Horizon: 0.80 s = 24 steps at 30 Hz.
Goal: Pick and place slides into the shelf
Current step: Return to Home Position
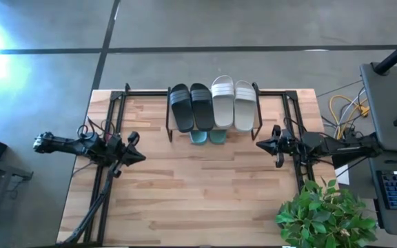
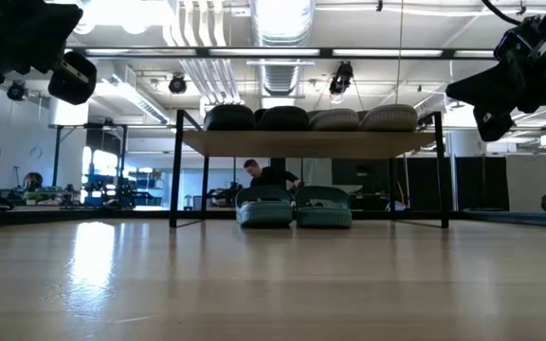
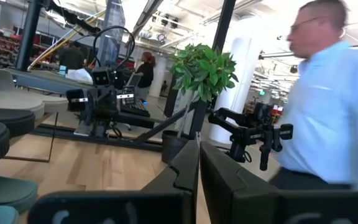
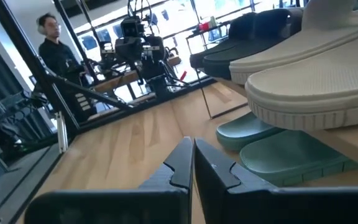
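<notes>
The shelf (image 1: 214, 131) stands at the 12 o'clock edge of the wooden table (image 1: 185, 200), its board running from 9 to 3 o'clock. Four slides lie side by side on the board, touching or nearly so. The black pair (image 1: 191, 105) takes the 9 o'clock half and the white pair (image 1: 233, 103) the 3 o'clock half. Each has its long axis on the 12-to-6 line. The wide straps sit nearer the 12 o'clock end, so the toes point to 12 and the heels to 6.

The green pair (image 1: 208, 136) rests on the table under the board, at its middle, on the same axis. From above, only their 6 o'clock ends poke out past the board's near edge. In the low view the two green slides sit close together between the rack's thin black legs.

The left gripper (image 1: 142, 156) hangs above the table at 9 o'clock, well apart from the shelf, its tip aimed toward 3 to 4 o'clock. Its wrist view shows the two dark fingers (image 3: 185, 165) pressed together with nothing between them. The right gripper (image 1: 258, 143) hangs at 3 o'clock, near the shelf's end but clear of it, and points toward 9. Its fingers (image 4: 178, 165) are likewise closed on nothing.

A potted plant (image 1: 322, 213) stands at the table's 4 o'clock corner. A person in a light shirt (image 3: 328, 99) shows in the room beyond the table in the left wrist view.
</notes>
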Each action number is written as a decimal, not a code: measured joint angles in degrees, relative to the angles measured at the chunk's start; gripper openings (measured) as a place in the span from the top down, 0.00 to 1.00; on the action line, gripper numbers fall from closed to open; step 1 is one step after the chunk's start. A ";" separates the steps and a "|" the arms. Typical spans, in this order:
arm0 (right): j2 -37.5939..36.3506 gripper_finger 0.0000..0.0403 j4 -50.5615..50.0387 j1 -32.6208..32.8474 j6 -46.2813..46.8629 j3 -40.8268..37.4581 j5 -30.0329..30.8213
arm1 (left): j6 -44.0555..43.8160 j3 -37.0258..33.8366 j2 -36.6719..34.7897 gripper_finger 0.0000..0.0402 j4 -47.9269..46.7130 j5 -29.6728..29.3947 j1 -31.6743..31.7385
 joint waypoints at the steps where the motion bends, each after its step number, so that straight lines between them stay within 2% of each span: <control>1: 0.00 0.98 0.00 0.00 0.00 0.00 0.00 | 0.01 -0.02 0.00 1.00 0.00 0.00 0.00; 24: 0.00 0.98 -0.04 0.83 0.00 0.02 0.00 | 0.02 -0.09 0.00 1.00 0.00 -0.05 0.00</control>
